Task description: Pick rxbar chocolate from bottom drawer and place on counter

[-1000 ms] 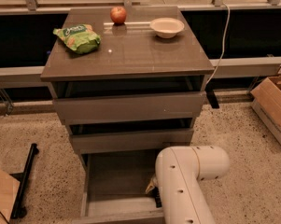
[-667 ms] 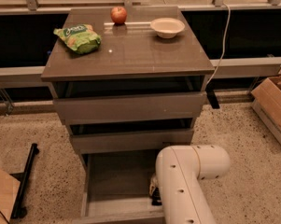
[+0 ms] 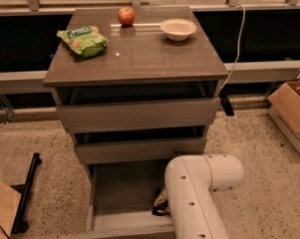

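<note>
End effector: the pale and dark end effector (image 3: 160,206) is lowered into the right near part of the open drawer, mostly hidden behind the arm; whether it is released or clenched cannot be told.
Arm: the thick white jointed arm (image 3: 194,193) is bent over the drawer's right near corner.
Task item: the black-wrapped rxbar chocolate cannot be made out; it is judged to lie under the end effector or behind the arm, inside the drawer.
Drawer: the wide, shallow grey-brown bottom drawer (image 3: 120,189) is pulled out; its visible floor is bare.
Step in hand: reaching or grasping in the drawer is judged to be under way; nothing has yet been placed above.
Next move: a secure hold is called for, then a lift clear of the two upper grey-brown drawers (image 3: 139,114), both slightly open, and a carry up to the top.
Worktop: the glossy grey-brown worktop (image 3: 139,54) carries a green crinkly chip bag (image 3: 83,40) at the left, a red apple (image 3: 126,16) at the far edge and a pale shallow bowl (image 3: 178,29) at the far right; the near middle is free.
Room: a speckled beige floor (image 3: 259,148), a brown cardboard box (image 3: 291,111) at the right and a white cable (image 3: 237,44) hanging to the right of the cabinet are seen.
</note>
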Robot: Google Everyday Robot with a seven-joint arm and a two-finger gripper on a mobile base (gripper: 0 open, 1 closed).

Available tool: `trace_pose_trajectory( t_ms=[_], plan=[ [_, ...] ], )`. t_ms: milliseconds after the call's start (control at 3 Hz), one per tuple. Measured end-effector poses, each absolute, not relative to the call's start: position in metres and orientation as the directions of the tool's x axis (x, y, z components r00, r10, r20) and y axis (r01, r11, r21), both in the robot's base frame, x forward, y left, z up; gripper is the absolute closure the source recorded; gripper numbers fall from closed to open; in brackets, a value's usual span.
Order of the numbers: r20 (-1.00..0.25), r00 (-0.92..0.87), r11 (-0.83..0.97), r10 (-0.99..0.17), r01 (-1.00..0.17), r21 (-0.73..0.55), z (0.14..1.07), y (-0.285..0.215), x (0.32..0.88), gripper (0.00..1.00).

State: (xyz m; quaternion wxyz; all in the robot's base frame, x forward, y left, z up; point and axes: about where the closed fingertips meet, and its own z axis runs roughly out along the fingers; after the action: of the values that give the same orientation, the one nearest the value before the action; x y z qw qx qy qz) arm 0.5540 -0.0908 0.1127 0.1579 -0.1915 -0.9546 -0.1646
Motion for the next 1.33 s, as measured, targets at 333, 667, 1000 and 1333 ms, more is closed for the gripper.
trace_pose_trajectory(
  t_ms=[333,667,1000,1333],
  plan=[
    [0.364,-0.877,0.872,0.314,0.418,0.254,0.115,-0.091,0.554,1.0],
    [0.351,-0.868,0.843,0.353,0.457,0.283,0.126,-0.094,0.55,1.0],
    [0.318,-0.865,0.807,0.389,0.486,0.335,0.148,-0.099,0.548,1.0],
    [0.285,-0.864,0.779,0.414,0.499,0.381,0.171,-0.104,0.546,1.0]
  ],
)
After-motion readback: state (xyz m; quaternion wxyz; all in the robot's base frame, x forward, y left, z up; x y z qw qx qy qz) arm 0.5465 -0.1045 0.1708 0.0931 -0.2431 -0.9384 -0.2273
